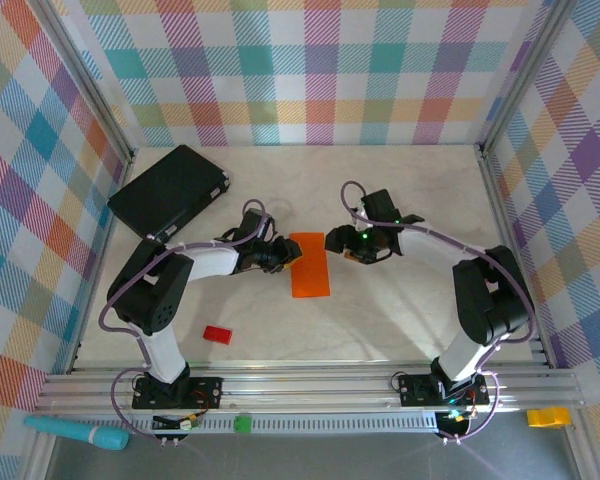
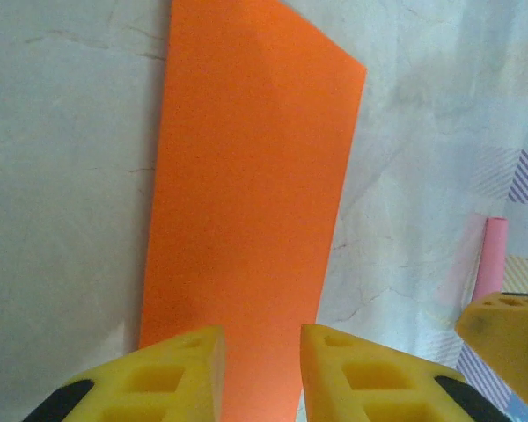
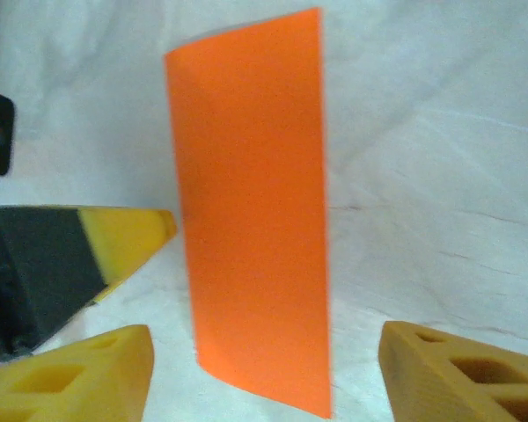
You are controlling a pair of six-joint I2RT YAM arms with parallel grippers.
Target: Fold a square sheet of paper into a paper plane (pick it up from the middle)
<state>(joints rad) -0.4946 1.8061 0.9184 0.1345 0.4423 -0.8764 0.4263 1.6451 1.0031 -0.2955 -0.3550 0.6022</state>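
Note:
The square sheet of paper [image 1: 309, 264] is bright orange and lies flat mid-table, folded into a narrow rectangle. A paper plane is out of view. My left gripper [image 1: 286, 256] sits at the sheet's left edge, jaws a little apart. In the left wrist view its gripper [image 2: 262, 360] hovers over the near end of the sheet [image 2: 251, 176], nothing pinched. My right gripper [image 1: 337, 243] stands just off the sheet's right edge. In the right wrist view that gripper [image 3: 264, 374] is wide open, and the sheet [image 3: 251, 202] lies between and beyond its fingers.
A black flat case [image 1: 168, 190] lies at the back left. A small red block [image 1: 217, 334] rests near the front left. Plaid walls close in the table on three sides. The left arm's yellow finger [image 3: 128, 233] pokes in beside the sheet.

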